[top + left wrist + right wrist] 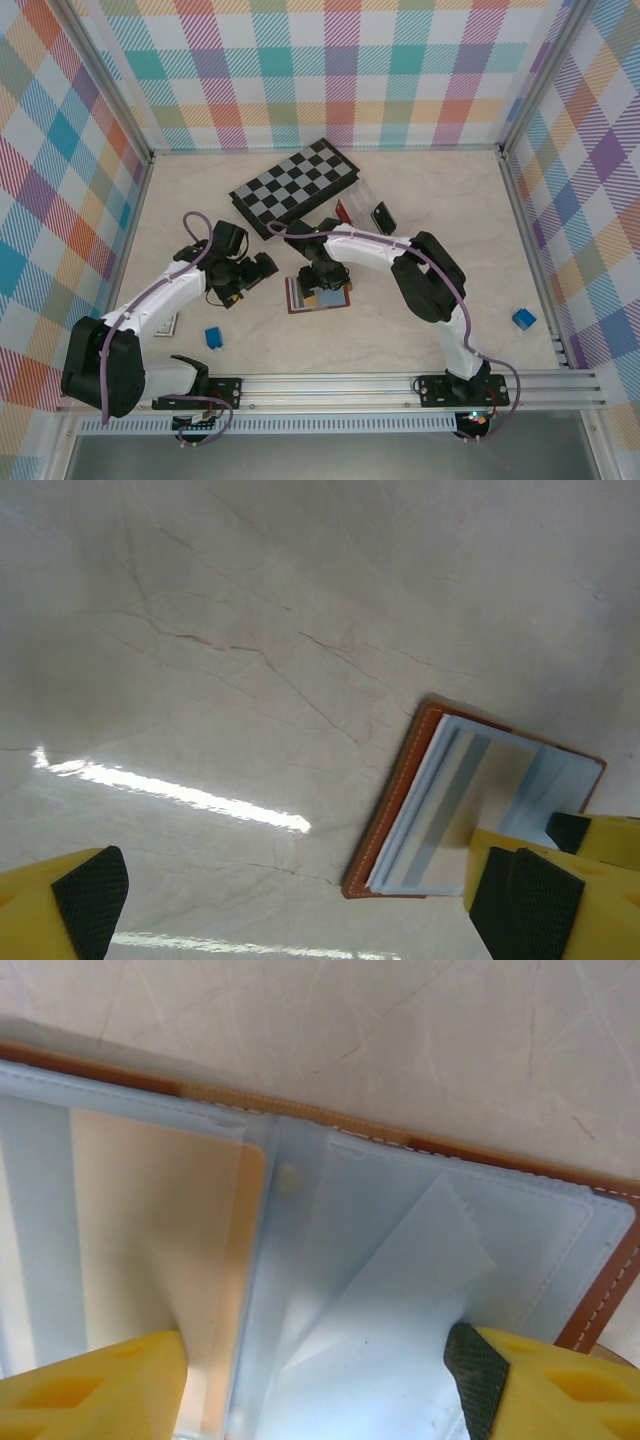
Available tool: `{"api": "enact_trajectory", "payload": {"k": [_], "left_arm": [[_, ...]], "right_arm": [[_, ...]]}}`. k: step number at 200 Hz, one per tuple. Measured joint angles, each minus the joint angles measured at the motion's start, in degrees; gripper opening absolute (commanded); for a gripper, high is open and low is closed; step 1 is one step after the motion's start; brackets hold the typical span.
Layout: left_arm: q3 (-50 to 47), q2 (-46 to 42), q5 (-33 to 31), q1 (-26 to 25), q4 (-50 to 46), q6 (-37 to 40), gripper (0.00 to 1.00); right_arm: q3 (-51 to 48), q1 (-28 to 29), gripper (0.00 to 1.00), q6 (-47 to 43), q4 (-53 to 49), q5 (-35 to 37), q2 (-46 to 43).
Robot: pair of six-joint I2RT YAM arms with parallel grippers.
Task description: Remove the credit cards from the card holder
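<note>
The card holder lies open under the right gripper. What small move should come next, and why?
Probably lower the right gripper a little and close it on the edge of the orange card. Its jaws stand open just above the open holder, the card sits inside it, and nothing is gripped yet.

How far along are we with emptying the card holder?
Done: the card holder lies open. In hand: right gripper, jaws apart, is down over its clear sleeves; left gripper hangs open beside it. Left: an orange card sits sleeved, not yet pulled.
</note>
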Motion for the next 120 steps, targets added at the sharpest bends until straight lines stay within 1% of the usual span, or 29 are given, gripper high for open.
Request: {"api": "enact_trajectory", "payload": {"k": [18,41,67,78,92,120], "left_arm": [[0.0,0.92,2.36,0.0,1.36,0.5,0.94],[-0.22,2.23,4.7,-0.02,3.37,0.94,0.84],[-1.97,2.8,7.23,-0.37,6.97,-0.35,0.67],[-2.86,3.43,8.39,-0.83,8.83,-1.09,0.64],[-3.54,4.52,9.64,-1.46,10.71,-1.92,0.54],[-3.74,7.06,12.04,-3.21,14.45,-2.97,0.39]], "right_arm": [[-0.37,-0.11,0.65,-0.04,0.2,-0.07,0.0],[-1.29,-0.48,0.6,0.09,0.98,-0.59,-0.42],[-2.97,-1.01,0.56,0.17,2.49,-1.42,-1.38],[-3.58,-1.22,0.56,0.15,3.04,-1.9,-1.75],[-4.15,-1.53,0.55,0.15,3.61,-2.62,-2.1],[-4.61,-1.84,0.55,0.15,4.07,-3.26,-2.36]]}}
